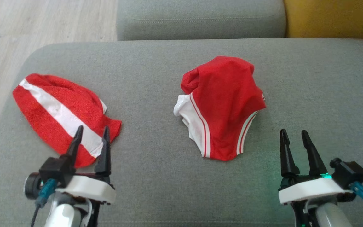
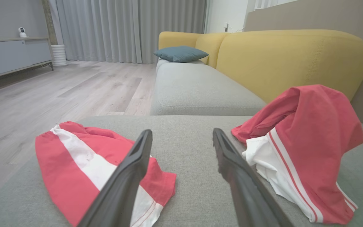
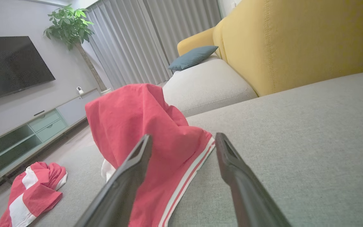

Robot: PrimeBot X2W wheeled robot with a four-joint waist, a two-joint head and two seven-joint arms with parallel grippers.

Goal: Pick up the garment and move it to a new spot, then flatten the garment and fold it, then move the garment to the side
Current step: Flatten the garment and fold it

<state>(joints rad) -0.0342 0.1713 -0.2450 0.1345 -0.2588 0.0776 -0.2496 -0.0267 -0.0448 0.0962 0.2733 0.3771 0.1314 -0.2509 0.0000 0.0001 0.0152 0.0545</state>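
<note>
**Both grippers open and empty, two red garments on grey seat**

Two garments are seen lying on the grey seat cushion (image 1: 156, 72). The banded garment (image 1: 52, 94), red with one broad white band, is spread fairly flat near the cushion's left end, close to the rounded corner. The striped garment (image 1: 225, 104), red with thin white side stripes and a white inner part showing, is bunched up near the cushion's middle; in the wrist views it is seen heaped up, not flat. The two garments are well apart, with bare cushion between them.

The left gripper (image 1: 93, 128) is held at the lower left with fingers spread wide and nothing between them. Its fingertips are seen over the near edge of the banded garment in the head view; no cloth is touched. The right gripper (image 1: 293, 131) is held at the lower right, fingers also spread wide and empty, just to the right of the striped garment's lower hem and apart from it. A green light is lit at its base.

Behind the seat a second grey cushion (image 1: 200, 19) and a yellow backrest (image 1: 332, 15) are seen. A blue pillow (image 2: 180, 53) is laid at the far end of the sofa. Pale wood floor (image 1: 43, 19) is seen to the left, with grey curtains (image 2: 121, 28), a low cabinet (image 2: 11, 56), a wall TV (image 3: 8, 66) and a potted plant (image 3: 69, 25) beyond.
</note>
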